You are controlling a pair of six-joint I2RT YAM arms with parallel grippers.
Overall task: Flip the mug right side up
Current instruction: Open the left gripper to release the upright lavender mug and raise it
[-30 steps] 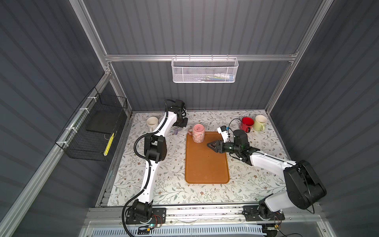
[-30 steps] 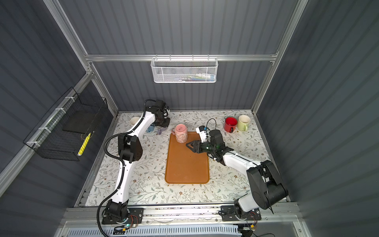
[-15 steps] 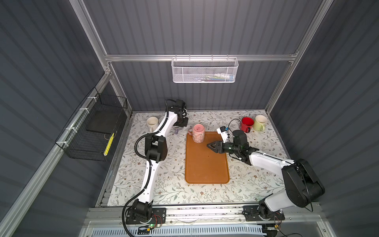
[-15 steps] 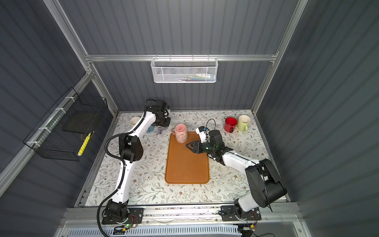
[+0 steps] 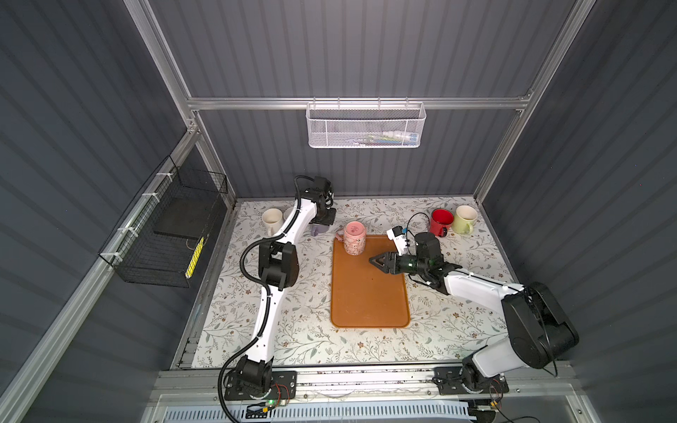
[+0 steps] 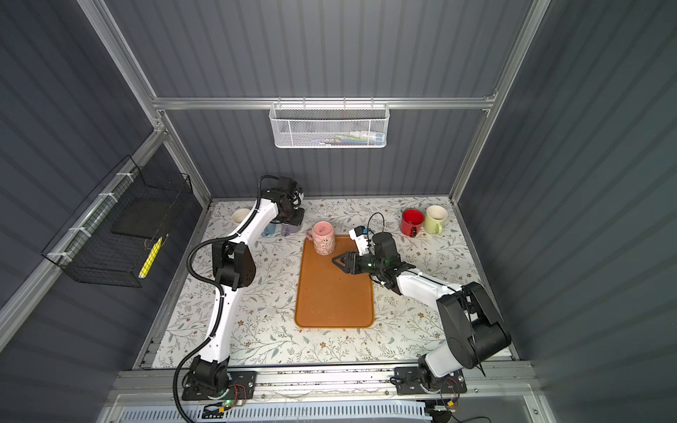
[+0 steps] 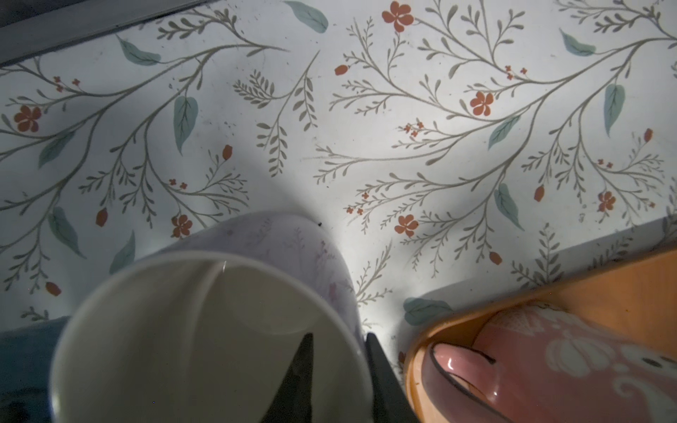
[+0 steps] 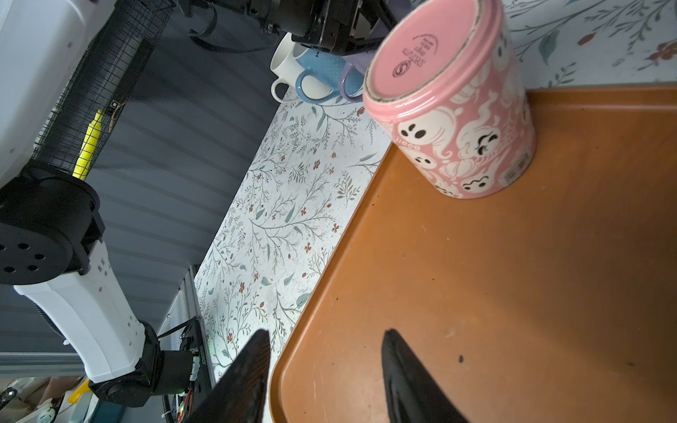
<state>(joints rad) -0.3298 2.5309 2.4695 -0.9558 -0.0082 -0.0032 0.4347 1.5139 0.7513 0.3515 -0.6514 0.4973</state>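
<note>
Pink mug (image 5: pixel 354 238), printed with white ghosts, is seen standing mouth down on the far left corner of the orange tray (image 5: pixel 370 300). Its stamped base is turned upward and its handle (image 7: pixel 458 366) points out over the tray rim. The right gripper (image 8: pixel 322 348) is held low over the tray, near the mug but apart from it, its jaws spread with nothing between them. The left gripper (image 7: pixel 340 335) is placed astride the wall of an upright lavender mug (image 7: pixel 293 249) just beside the tray. One finger is inside and one outside, parted slightly, so that a gap is seen at the inner finger. A blue mug (image 8: pixel 322 73) and a white mug (image 5: pixel 272 218) are lined up beyond it.

A slip is judged the main risk: the glazed wall could slide in the jaws while the mug is rolled over. The handle could be knocked against the lavender mug or the left gripper close by. If set down across the tray rim, the mug could topple.

The mug's mouth is hidden against the tray. In both top views the left gripper's fingers are covered by its own wrist.
</note>
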